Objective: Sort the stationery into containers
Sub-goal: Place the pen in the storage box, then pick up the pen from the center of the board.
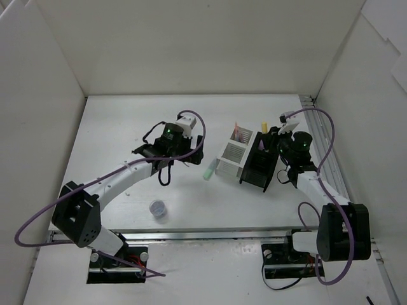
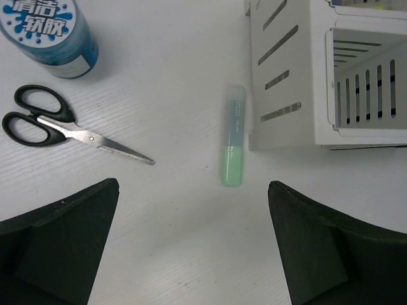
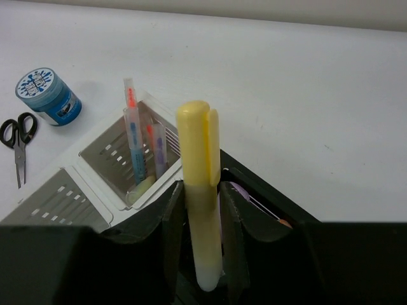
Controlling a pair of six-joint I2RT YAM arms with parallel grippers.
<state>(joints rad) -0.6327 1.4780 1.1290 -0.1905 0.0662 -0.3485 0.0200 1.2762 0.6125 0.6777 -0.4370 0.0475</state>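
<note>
Left tool (image 2: 193, 187): spread wide, empty, hanging over the surface (image 1: 114, 127).
Green marker (image 2: 232, 136): flat on the surface, ahead of the left tool and slightly toward its right finger.
Marker's long axis: in the left wrist view it runs straight away from the tool, crosswise to the line between the two fingers, so I judge a closing grip would catch it across its barrel.
Marker and white organizer (image 2: 318, 70): the marker lies just beside the organizer's slotted side wall, parallel to it, with a thin strip of surface between them. That wall leaves little room for the right finger.
Nearer arm: the left one. The right arm is on the far side of both containers.
Right tool (image 3: 200, 222): pinching the yellow marker (image 3: 200, 190) low on its barrel, upright with its cap up, above the black holder (image 3: 267, 210).
Already sorted: several pens (image 3: 137, 140) stand in a far compartment of the white organizer.
Not yet sorted: scissors (image 2: 57, 124) and blue tin (image 2: 54, 32), left of the green marker. The purple jar (image 1: 158, 208) sits well apart, near the front edge.
Surface: white and finely ribbed.
Room: plain white walls (image 1: 191, 44) close in the back and both sides.
</note>
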